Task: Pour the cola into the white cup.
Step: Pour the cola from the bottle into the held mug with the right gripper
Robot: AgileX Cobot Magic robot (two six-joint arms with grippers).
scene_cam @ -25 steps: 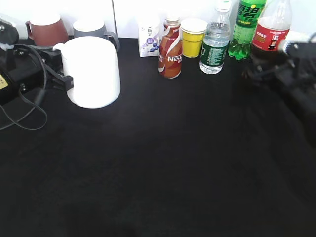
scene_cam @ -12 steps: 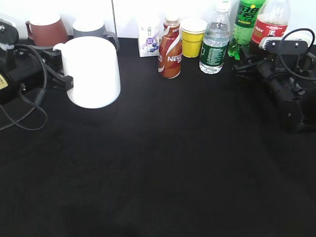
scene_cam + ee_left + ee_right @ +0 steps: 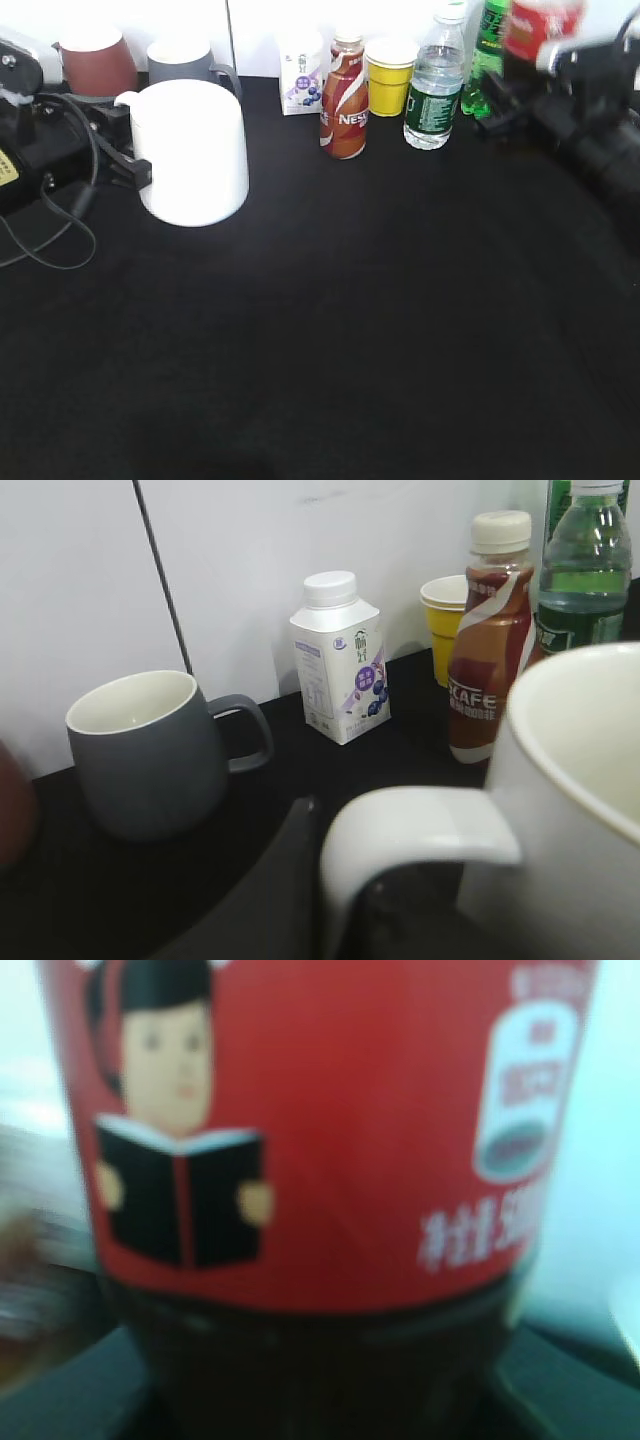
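Carrying the cola (image 3: 540, 28) across to the white cup (image 3: 196, 150)

Right gripper (image 3: 520, 92) pinches the cola low on its body, raised at the table's far right; left gripper (image 3: 128, 160) clamps the white cup's handle at far left. Keep the bottle upright in transit, tilting only once its neck is above the rim.

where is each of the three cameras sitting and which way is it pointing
Exterior: raised in front of the table, slanting down at the black tabletop; both arms show, the large white ceramic mug at left.
Left wrist: low behind the same mug's handle, facing the back wall and grey mug; a dark gripper part shows.
Right wrist: pressed close to the red-labelled cola bottle.
Exterior and left wrist share the brown-and-white Nescafe bottle.
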